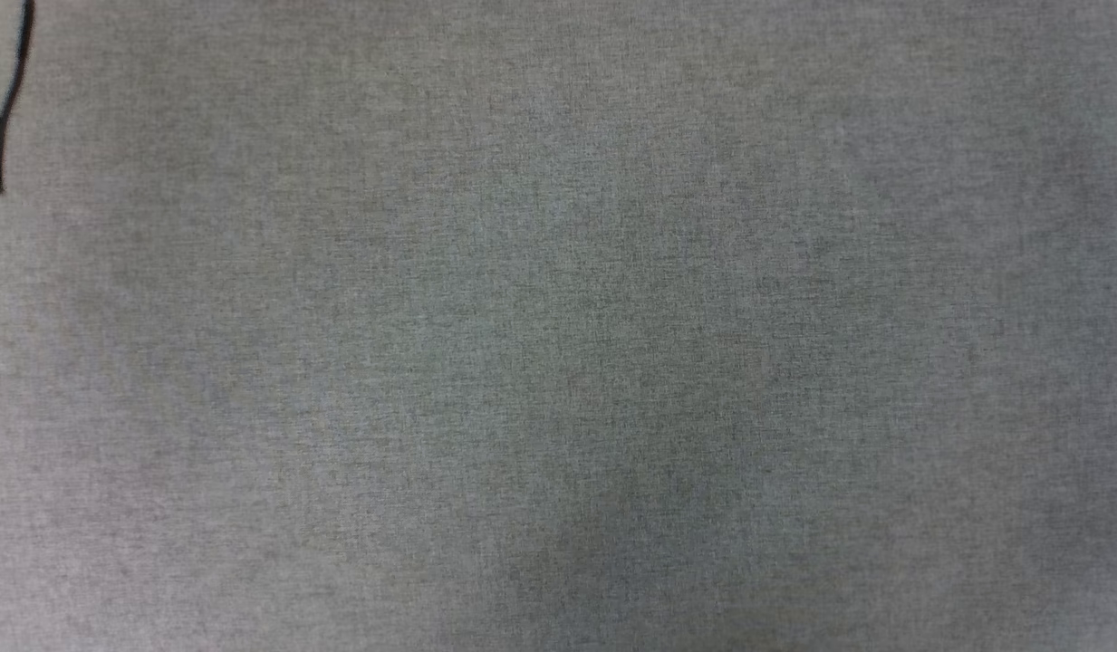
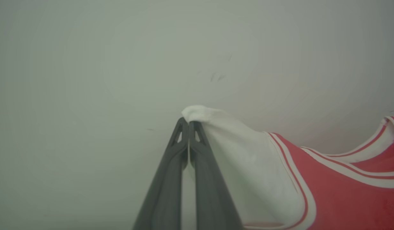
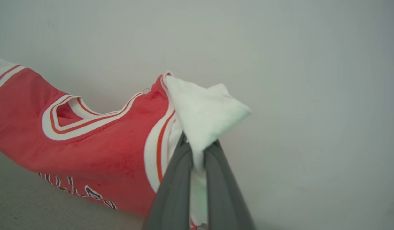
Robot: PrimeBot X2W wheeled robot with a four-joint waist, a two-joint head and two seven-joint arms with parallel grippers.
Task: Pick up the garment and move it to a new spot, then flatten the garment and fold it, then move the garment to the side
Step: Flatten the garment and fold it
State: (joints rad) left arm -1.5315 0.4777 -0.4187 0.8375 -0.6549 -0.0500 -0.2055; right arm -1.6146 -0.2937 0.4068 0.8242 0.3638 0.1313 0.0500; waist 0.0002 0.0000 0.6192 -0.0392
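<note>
**Garment held by both sleeves.** The left gripper (image 2: 189, 123) has its two dark fingers pressed together on the tip of one white sleeve of the garment (image 2: 328, 191). Only a small fold of cloth rises past the fingertips. The right gripper (image 3: 198, 145) is clamped on the other white sleeve, which is bunched into a crumpled wedge above the fingers, with more cloth trailing down between them. The red body, with its striped neckline and part of the black lettering, hangs stretched between the two grips in front of a pale wall. Its lower hem is out of frame, so whether it touches the grey cloth surface (image 1: 558, 326) cannot be told.

Risks, as judged:
- (a) The left hold is shallow. A pull from the right arm, or the weight of the body, may draw the sleeve out and drop that side.
- (b) The bunched right sleeve is likely to land folded, leaving a crease to flatten.
- (c) Uneven arm height would lay the shirt down skewed.
- (d) A black cable (image 1: 5, 109) at the far-left corner of the surface could snag a dragged hem.
</note>
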